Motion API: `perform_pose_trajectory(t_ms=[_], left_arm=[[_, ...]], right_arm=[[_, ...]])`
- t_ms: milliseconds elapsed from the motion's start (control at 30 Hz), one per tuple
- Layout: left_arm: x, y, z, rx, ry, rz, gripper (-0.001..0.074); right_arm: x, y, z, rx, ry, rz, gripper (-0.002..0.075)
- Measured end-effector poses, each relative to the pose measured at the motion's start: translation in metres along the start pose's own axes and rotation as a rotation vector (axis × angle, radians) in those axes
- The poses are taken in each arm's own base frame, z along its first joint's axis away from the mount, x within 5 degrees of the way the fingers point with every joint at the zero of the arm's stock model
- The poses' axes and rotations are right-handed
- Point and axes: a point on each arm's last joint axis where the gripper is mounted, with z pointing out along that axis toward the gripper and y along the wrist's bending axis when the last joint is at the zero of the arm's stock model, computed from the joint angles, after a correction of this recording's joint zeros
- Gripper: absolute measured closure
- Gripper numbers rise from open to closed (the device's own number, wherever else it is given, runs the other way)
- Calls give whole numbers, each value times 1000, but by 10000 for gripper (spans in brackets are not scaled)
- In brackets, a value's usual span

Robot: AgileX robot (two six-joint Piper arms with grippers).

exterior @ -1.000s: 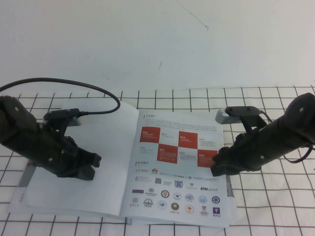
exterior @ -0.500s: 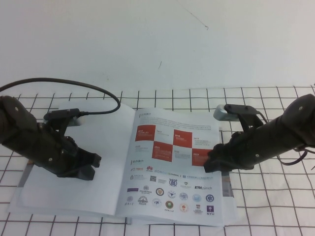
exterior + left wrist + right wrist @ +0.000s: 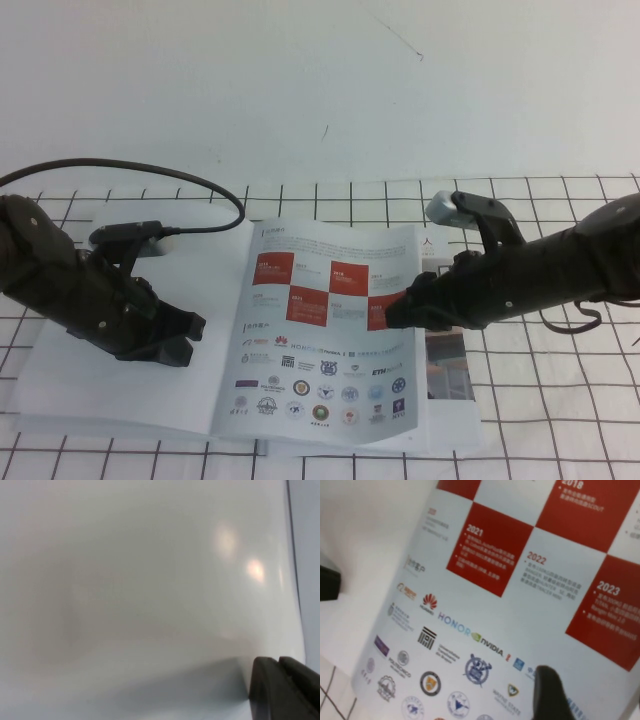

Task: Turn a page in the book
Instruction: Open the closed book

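The book (image 3: pixel 120 385) lies open on the grid table. Its left side is a blank white sheet (image 3: pixel 150 580). My left gripper (image 3: pixel 183 338) rests shut on that sheet, near its inner part, and its dark fingertips (image 3: pixel 285 690) touch the paper. My right gripper (image 3: pixel 396 312) is wide open at the outer edge of the page (image 3: pixel 320 340), which has red checker squares above rows of logos. The page is lifted and bowed toward the spine. In the right wrist view one dark finger (image 3: pixel 547 692) lies on the page (image 3: pixel 485 600). The other finger is hidden beneath it.
Under the lifted page, the following page (image 3: pixel 448 362) shows a strip with a picture at the book's right edge. A black cable (image 3: pixel 150 172) loops behind the left arm. The grid mat (image 3: pixel 560 420) extends right of the book, with plain white surface (image 3: pixel 320 90) behind.
My right gripper has moved left with the page's edge. The page has risen and curled toward the spine, uncovering the page beneath. My left arm has not moved.
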Motion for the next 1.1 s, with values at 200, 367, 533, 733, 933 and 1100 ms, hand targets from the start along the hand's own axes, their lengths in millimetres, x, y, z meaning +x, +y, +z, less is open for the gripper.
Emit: perform_pose_trajectory(t_ms=[200, 367, 533, 733, 933, 1100], left_arm=[[0, 0, 0, 0, 0, 0, 737], [0, 0, 0, 0, 0, 0, 737], [0, 0, 0, 0, 0, 2, 737], [0, 0, 0, 0, 0, 2, 737], [0, 0, 0, 0, 0, 2, 737], [0, 0, 0, 0, 0, 2, 737]], right_arm=[[-2, 3, 0, -29, -24, -15, 356], [-3, 5, 0, -54, -36, -26, 356], [-7, 13, -1, -142, -83, -59, 356], [-8, 12, -1, -127, -100, -92, 357], [-7, 8, -1, -81, -85, -133, 357], [-6, 7, -1, -73, -77, -141, 357]])
